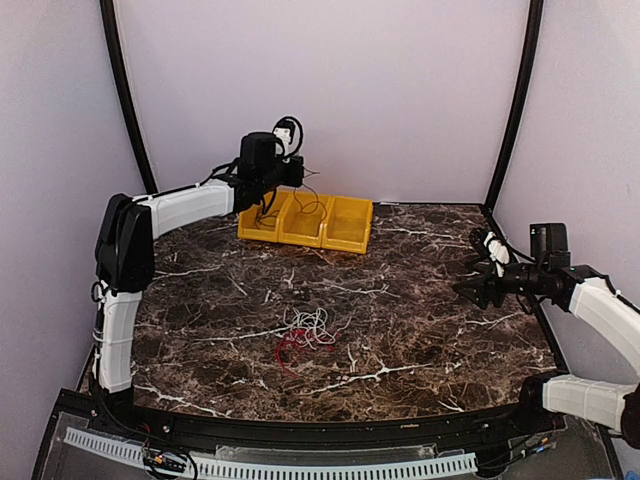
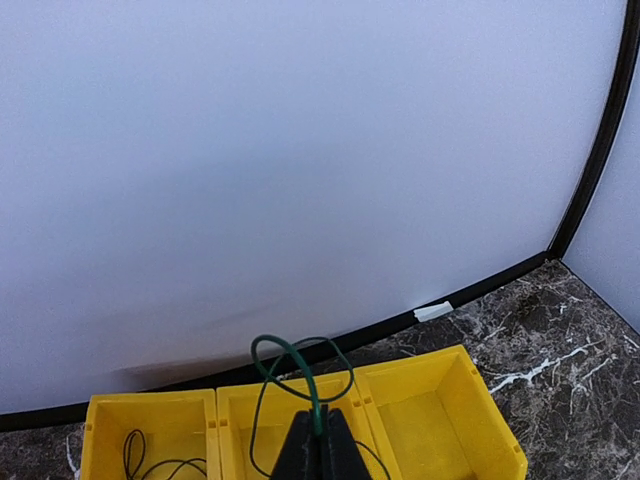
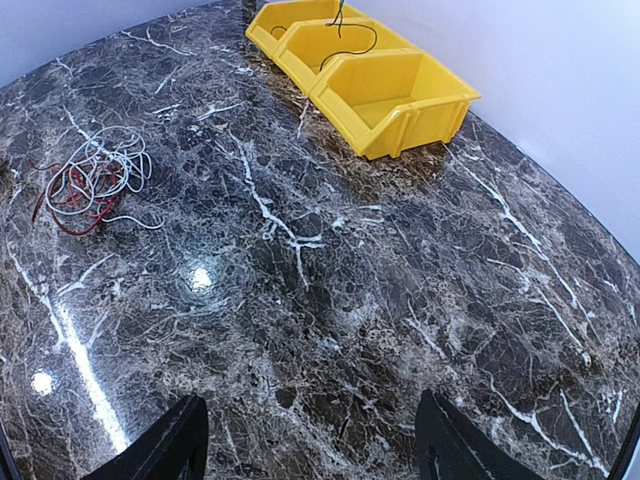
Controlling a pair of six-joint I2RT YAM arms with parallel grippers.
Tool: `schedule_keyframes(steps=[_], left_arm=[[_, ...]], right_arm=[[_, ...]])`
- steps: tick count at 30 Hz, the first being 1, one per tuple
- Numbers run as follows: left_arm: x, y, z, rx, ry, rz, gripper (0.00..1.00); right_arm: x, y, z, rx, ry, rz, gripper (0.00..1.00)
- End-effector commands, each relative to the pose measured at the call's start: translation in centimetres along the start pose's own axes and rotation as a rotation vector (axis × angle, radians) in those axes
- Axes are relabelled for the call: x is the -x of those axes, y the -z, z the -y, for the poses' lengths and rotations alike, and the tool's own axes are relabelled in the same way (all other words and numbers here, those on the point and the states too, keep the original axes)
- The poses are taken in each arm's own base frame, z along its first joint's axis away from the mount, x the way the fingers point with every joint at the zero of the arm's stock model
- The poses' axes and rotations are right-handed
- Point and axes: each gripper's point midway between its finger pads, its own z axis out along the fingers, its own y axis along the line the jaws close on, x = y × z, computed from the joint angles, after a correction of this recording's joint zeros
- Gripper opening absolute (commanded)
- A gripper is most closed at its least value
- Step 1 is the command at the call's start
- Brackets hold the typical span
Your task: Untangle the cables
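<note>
Top external: the left fingers [image 1: 267, 205] hang over the yellow bins [image 1: 350, 235] at the far edge of the desk [image 1: 420, 340]. A red and white cable tangle [image 1: 308, 330] lies mid-desk, well apart from both arms. The right fingers [image 1: 470, 290] hover at the right side, spread wide.

Left wrist: the left fingers are pinched together on a green cable [image 2: 300, 365] that loops above the middle bin. A dark cable [image 2: 140, 462] lies in the left bin.

Right wrist: the right fingers stand wide with nothing between them. The tangle sits far to the left, and the bins are at the top.
</note>
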Motion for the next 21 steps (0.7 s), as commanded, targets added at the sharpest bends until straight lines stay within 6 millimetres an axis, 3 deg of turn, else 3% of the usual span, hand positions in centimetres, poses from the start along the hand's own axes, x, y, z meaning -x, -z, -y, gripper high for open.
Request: schedule_keyframes(steps=[1,6,9,11,15,21], left_arm=[[-2.5,-1.5,-1.4,-0.016,0.059,-0.032,0.0],[-5.3,-2.3,-3.0,-0.003,0.1,-0.094,0.0],[-5.3,-2.1,-2.8,-0.037,0.11,-0.104,0.0],[-4.2,-1.7,-2.1,-0.082,0.112,-0.086,0.0],[1.3,-0.3,-0.7,-0.158,0.128,-0.011,0.0],[8.6,2.0,-1.5,-0.108,0.101,0.091,0.0]], right_arm=[[0.2,0.2,0.2,-0.015,0.02,0.013,0.73],[0.0,0.1,0.3,-0.017,0.018,0.009,0.73],[0.0,0.1,0.3,-0.017,0.018,0.008,0.73],[0.0,0.0,0.3,-0.015,0.018,0.008,0.73],[-0.2,-0.1,0.3,-0.011,0.013,0.002,0.73],[-0.3,-0.1,0.4,-0.013,0.012,-0.002,0.73]])
